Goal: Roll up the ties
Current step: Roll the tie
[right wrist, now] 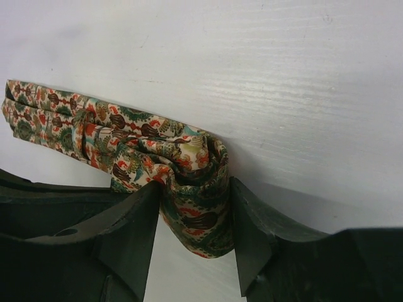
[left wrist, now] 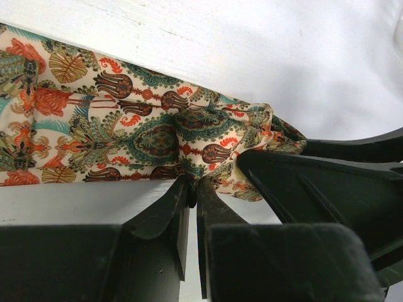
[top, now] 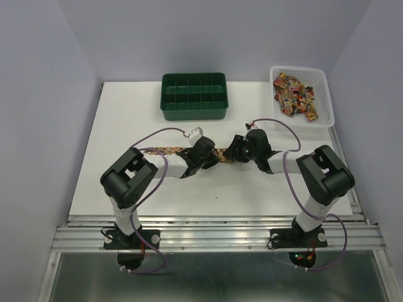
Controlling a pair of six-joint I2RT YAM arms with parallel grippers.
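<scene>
One paisley tie point(top: 165, 150) in red, green and cream lies flat across the middle of the white table. My left gripper point(top: 211, 157) is shut, pinching a small fold of the tie point(left wrist: 126, 126) between its fingertips point(left wrist: 193, 185). My right gripper point(top: 234, 153) faces it from the right, jaws half open around the rolled-up end of the tie point(right wrist: 126, 138), touching the roll on both sides point(right wrist: 194, 184). One right finger point(left wrist: 302, 182) shows in the left wrist view, pressed against the roll. The middle of the tie is hidden under both grippers in the top view.
A green compartment tray point(top: 193, 112) stands at the back centre. A white basket point(top: 325, 94) at the back right holds several more ties point(top: 295, 95). Grey walls enclose the table on the left, back and right.
</scene>
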